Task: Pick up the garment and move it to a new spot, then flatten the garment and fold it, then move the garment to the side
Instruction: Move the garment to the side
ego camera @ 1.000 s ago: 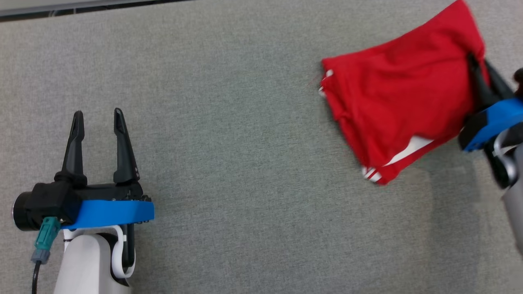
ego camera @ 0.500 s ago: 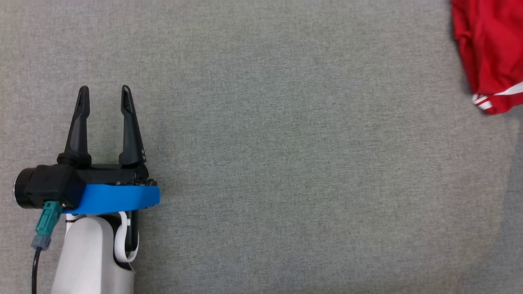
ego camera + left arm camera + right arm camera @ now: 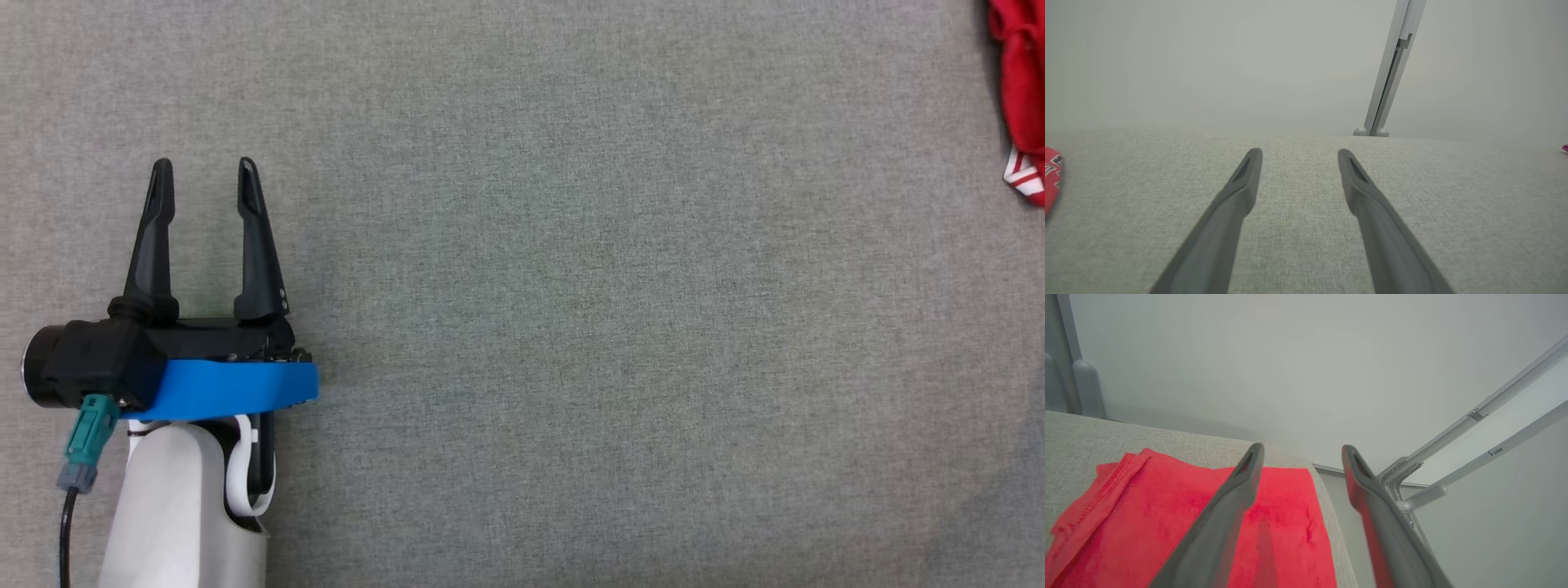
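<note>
From the head: sees the left claw [image 3: 204, 163] at lower left over the grey tabletop [image 3: 571, 327], spread wide and holding nothing. Catches the red garment [image 3: 1024, 98], white-striped at its hem, at the far upper right, cropped by the frame and well apart from that claw.

From the left wrist: looks along the left claw [image 3: 1299, 153], likewise spread, above the tabletop [image 3: 1306, 245]; picks out a pale post [image 3: 1392, 69] beyond the far edge.

From the right wrist: finds the right claw [image 3: 1302, 448] spread apart, pinching nothing. Places the garment [image 3: 1147, 506] flat on the tabletop [image 3: 1077, 437] by its edge, under the finger on that view's left; cannot tell about contact.
</note>
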Controlling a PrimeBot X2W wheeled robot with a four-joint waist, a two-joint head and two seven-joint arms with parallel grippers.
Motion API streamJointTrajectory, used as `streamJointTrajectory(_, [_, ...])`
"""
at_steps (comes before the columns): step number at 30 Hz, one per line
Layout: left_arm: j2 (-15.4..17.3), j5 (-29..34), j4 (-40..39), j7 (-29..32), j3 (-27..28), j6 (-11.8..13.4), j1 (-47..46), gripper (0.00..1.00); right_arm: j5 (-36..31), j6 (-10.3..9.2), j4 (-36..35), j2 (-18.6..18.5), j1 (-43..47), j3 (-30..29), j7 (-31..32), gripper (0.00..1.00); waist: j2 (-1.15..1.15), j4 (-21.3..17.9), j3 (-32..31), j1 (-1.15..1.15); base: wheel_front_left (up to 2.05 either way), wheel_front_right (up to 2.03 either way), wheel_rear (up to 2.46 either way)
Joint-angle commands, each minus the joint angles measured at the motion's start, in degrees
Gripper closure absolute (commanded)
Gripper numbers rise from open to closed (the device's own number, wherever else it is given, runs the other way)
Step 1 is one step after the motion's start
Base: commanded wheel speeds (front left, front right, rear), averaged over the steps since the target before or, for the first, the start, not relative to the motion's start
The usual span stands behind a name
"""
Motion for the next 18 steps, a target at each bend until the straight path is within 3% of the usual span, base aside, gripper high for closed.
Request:
streamJointTrajectory(1, [0.1,0.0,0.2,-0.1,0.2,-0.2,-1.1,0.0,-0.8,0.0,-0.4,0.7,-0.1,-0.3,-0.8,0.0,0.0,0.1,-0.4,0.0,0.0,0.0,0.0])
streamJointTrajectory(7, [0.0,-0.2,1.1,-0.1,1.1,-0.1,1.7,0.0,-0.2,0.01,-2.5,3.6,2.7,0.9,-5.3,0.0,0.0,0.1,-4.9,0.0,0.0,0.0,0.0])
streamJointTrajectory(18, [-0.2,0.0,2.9,-0.1,2.4,0.4,7.9,0.0,2.1,0.0,-5.8,14.1,9.3,7.9,-10.9,0.0,0.0,1.8,-15.5,0.0,0.0,0.0,0.0])
